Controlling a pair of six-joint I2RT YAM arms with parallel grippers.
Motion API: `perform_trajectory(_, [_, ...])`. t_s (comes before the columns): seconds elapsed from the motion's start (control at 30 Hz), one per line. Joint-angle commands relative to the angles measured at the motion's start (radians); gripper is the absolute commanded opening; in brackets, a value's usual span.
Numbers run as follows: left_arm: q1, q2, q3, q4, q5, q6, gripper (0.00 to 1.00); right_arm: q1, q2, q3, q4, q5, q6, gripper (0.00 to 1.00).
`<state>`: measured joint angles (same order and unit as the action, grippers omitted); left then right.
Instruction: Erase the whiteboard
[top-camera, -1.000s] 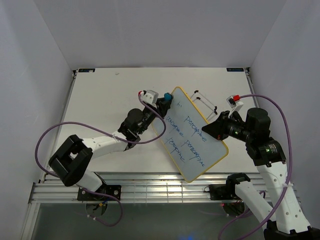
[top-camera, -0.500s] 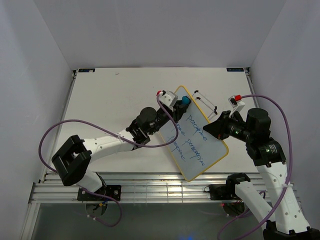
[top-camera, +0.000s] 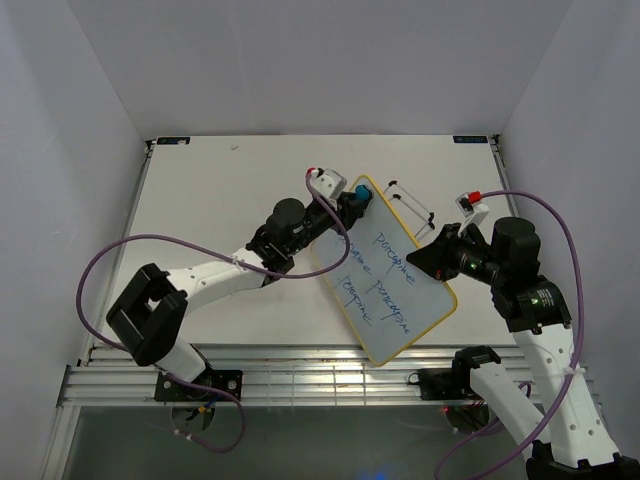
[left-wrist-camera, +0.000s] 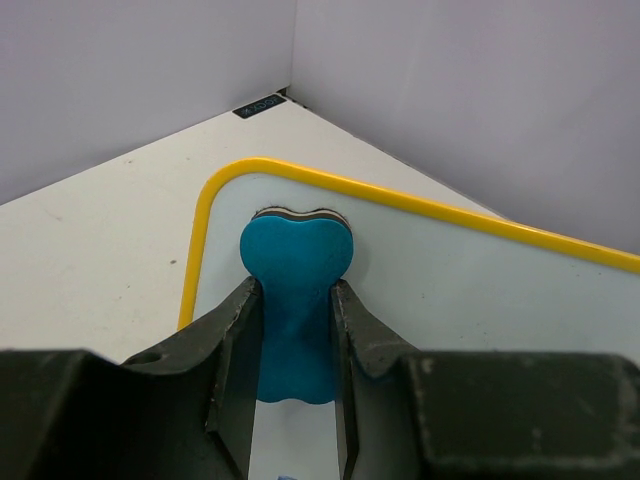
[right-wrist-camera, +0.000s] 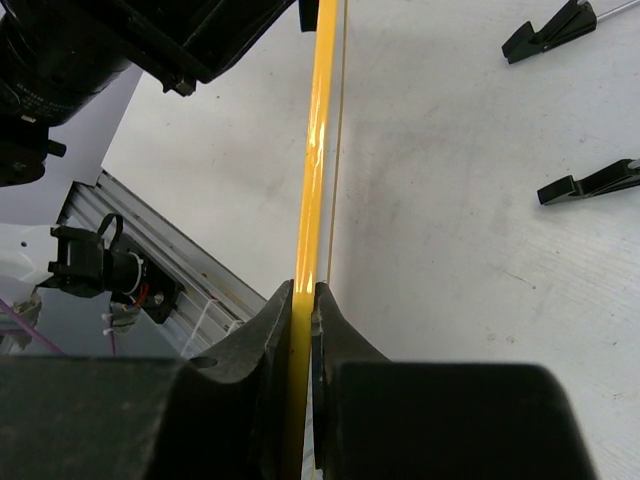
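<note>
One whiteboard (top-camera: 392, 272), one eraser (left-wrist-camera: 297, 275) (blue), two arms (top-camera: 212, 281) (top-camera: 545, 322), two black feet (right-wrist-camera: 561, 26) (right-wrist-camera: 590, 181).

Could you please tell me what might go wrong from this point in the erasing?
1. The right gripper pinches the whiteboard only by its thin yellow frame, so wiping pressure might twist or slip the board.
2. The left gripper holds the blue eraser at the board's far corner, beside the frame; a stroke could run off the edge, missing the blue writing lower down.
</note>
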<state>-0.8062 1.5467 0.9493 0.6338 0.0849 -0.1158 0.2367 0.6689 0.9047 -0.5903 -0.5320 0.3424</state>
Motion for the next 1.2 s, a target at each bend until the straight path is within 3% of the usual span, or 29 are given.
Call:
perform_trajectory(0.0, [-0.083,0.023,0.006,-0.100,0.000,0.016,0.00,0.030,-0.048,0.046,0.257,-0.279,0.046,0.08])
perform_trajectory(0.17, [-0.197,-0.023,-0.012,-0.103,0.019,-0.010,0.00,0.030,-0.026,0.042,0.296,-0.267,0.055,0.08])
perform_trajectory(0.37, [-0.401,-0.082,-0.086,-0.103,-0.131,-0.042,0.00,0.030,-0.031,0.016,0.380,-0.201,0.134,0.08])
perform_trajectory(0.57, [-0.472,-0.120,-0.156,-0.108,-0.281,-0.102,0.00,0.030,-0.034,0.016,0.465,-0.168,0.205,0.08])
perform_trajectory(0.73, [-0.446,-0.171,-0.175,-0.141,-0.421,-0.068,0.00,0.029,-0.034,0.037,0.443,-0.166,0.205,0.08])
perform_trajectory(0.97, [-0.233,-0.172,-0.127,-0.229,-0.389,-0.087,0.00,0.030,-0.052,0.036,0.428,-0.207,0.205,0.08])
perform_trajectory(1.17, [-0.117,-0.165,-0.109,-0.233,-0.335,-0.079,0.00,0.029,-0.058,0.048,0.400,-0.236,0.196,0.08])
